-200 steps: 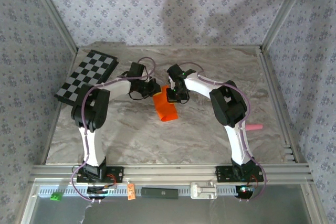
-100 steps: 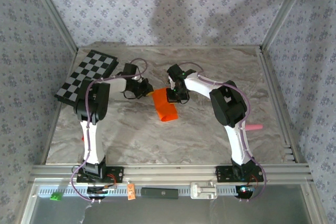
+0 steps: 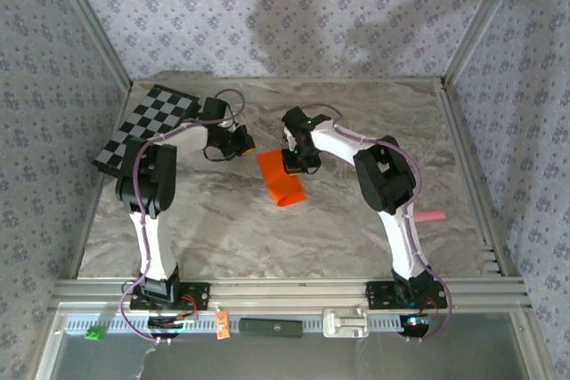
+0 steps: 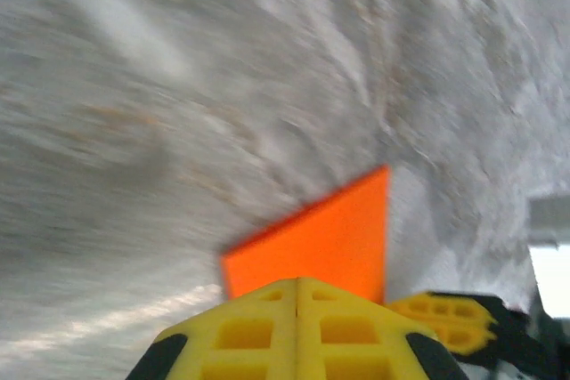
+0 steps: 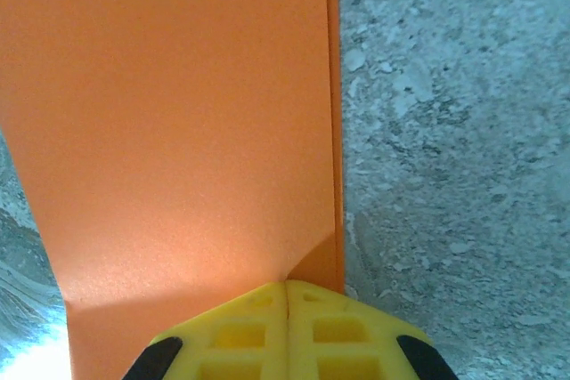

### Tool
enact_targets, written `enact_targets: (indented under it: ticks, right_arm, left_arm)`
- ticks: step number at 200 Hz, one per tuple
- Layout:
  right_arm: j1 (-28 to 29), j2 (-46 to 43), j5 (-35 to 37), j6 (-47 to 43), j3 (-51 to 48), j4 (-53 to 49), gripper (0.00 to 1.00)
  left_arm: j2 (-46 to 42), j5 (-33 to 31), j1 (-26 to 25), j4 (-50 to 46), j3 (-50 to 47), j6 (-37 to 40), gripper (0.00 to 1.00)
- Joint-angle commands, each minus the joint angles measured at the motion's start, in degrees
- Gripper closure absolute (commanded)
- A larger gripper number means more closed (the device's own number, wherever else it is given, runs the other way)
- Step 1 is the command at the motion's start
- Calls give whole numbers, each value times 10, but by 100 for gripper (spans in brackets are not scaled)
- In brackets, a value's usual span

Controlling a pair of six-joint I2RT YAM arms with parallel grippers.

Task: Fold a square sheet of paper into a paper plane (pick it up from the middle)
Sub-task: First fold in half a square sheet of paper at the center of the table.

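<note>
Marble tabletop [image 3: 223,229] — right gripper [image 5: 287,287], jaws together, seemingly pins the orange sheet [image 5: 178,113].

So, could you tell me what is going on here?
Two robot arms are folding an orange square sheet of paper on the marble table. The right gripper, shut, rests its tips on the sheet's right edge. The left gripper, also shut, sits just left of it, apparently not touching. The sheet is a folded strip, not yet a plane.

Noted open tabletop [image 3: 232,238] nearside of square sheet of paper [image 3: 280,180]. Found left gripper [image 3: 244,144] just beside its far-left corner, right gripper [image 3: 291,163] on its right edge, checkerboard [image 3: 147,129] well left.
</note>
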Motion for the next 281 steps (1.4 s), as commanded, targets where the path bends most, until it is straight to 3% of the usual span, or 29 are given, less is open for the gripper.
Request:
enact_targets:
  ticks: [1,72,114,159,219,281]
  right_arm:
    - [-21,62,68,-21,-21,-75,97]
    - [-33,71,30,-43,5,-72,96]
    - [-36,73,16,-39,20,-72,97]
    - [-31,-6,-40,25,23,2,96]
    - [3,-115,-65,117,-102,135,96]
    - [22,-96,-72,109,-124,140,97]
  left_arm:
    - [-6,16,-30,-13,-6,-7,95]
    - [60,37,-54,-8,15,-21,96]
    - [81,14,-54,-25,25,-25,97]
    - [95,-29,-53,-47,9,-41,98]
    - [96,-51,-53,-32,-20,-67,99]
    - [99,-44,-49,-31,-22,-48,99]
